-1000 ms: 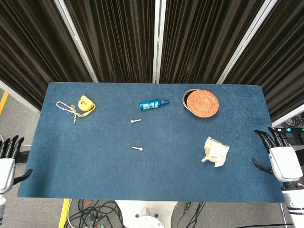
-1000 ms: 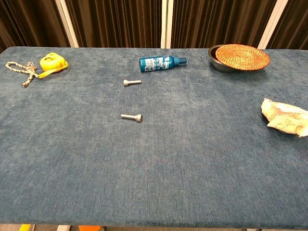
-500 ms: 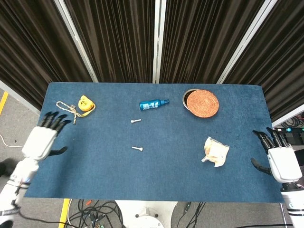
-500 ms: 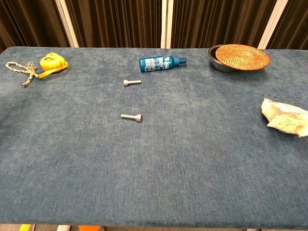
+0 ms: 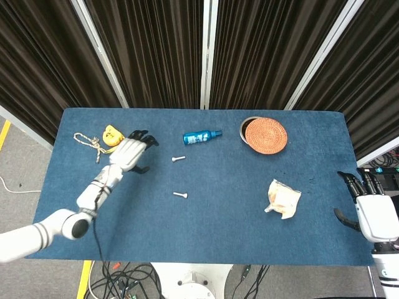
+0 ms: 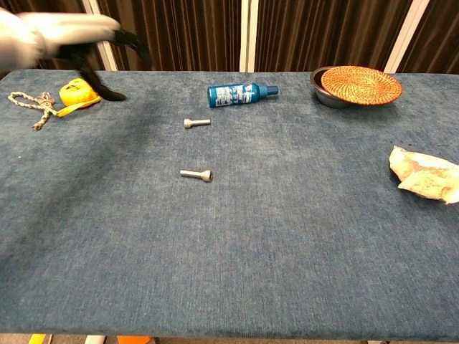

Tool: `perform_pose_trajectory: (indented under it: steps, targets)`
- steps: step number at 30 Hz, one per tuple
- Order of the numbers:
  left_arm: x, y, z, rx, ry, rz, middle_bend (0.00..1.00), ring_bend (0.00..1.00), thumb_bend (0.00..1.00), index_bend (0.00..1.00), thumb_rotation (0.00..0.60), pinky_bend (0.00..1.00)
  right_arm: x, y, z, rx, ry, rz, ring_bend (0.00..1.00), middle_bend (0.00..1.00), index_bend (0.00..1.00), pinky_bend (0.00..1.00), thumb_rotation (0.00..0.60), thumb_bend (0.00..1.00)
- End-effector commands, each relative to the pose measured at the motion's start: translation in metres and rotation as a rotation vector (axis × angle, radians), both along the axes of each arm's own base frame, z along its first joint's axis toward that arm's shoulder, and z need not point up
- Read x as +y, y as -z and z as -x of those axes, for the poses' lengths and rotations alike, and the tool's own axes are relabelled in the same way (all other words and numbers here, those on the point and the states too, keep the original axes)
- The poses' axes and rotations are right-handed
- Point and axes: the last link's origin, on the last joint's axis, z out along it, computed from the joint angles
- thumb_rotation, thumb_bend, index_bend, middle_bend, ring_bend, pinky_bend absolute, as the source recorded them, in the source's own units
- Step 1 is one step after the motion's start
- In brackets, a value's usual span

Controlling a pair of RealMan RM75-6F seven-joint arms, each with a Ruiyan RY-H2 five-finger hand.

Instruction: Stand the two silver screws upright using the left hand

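— Two short silver metal screws are lying flat on the blue felt-covered bench [image 5: 206, 237]. Taking the blue plastic spray bottle [image 5: 202, 136] as the landmark, the far screw [image 5: 178, 159] is sitting just in front of the bottle and slightly to its left, and the near screw [image 5: 181, 195] is lying further in front of the bottle, well apart from it.

— Where is the left hand [image 5: 129, 153] sitting?

— It is hovering to the left of the bottle, still well short of the far screw, with its dark fingers [image 5: 144, 138] spread apart and nothing in them. The right hand [image 5: 373, 215] is waiting far to the right of the bottle, off the bench edge, fingers apart and holding nothing.

— So how should the reach go?

— I am judging that the far screw is the natural first target. The hand should be coming down over the shaft rather than the head, pinching it between thumb and a fingertip, then tipping it so the wide head is meeting the felt. Soft felt is likely making a narrow base wobble, so releasing slowly is mattering most.

— Anything in the way?

— Only the yellow tape measure with its beige cord [image 5: 111, 136], lying further left of the bottle.
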Motion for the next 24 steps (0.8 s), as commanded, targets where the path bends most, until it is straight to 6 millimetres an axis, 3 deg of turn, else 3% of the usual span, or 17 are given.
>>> perform_pose_trajectory:
  steps: [1,6,12,18,24]
  targets:
    - [0.02,0.04,-0.021,0.056,-0.014,0.05,0.18,0.03,0.24,0.26,0.6,0.08,0.0,-0.001,-0.001,0.005,0.004,0.002,0.04,0.19,0.12,0.09,0.6,0.14]
    - [0.032,0.063,-0.03,0.117,-0.037,0.077,0.18,0.03,0.26,0.27,0.59,0.03,-0.001,-0.003,0.0,0.011,0.02,0.004,0.04,0.19,0.12,0.09,0.6,0.14]
    - [0.039,0.081,-0.036,0.172,-0.069,0.1,0.18,0.03,0.26,0.28,0.466,0.01,-0.003,-0.004,0.0,0.016,0.028,0.004,0.04,0.19,0.12,0.09,0.6,0.14]
    - [0.039,0.093,-0.045,0.204,-0.078,0.123,0.17,0.03,0.27,0.3,0.398,0.01,-0.002,-0.005,0.002,0.016,0.038,0.007,0.04,0.19,0.12,0.09,0.6,0.14]
    - [0.038,0.104,-0.053,0.218,-0.085,0.132,0.17,0.03,0.26,0.31,0.379,0.01,0.0,-0.007,0.004,0.017,0.048,0.013,0.04,0.19,0.12,0.09,0.6,0.14]
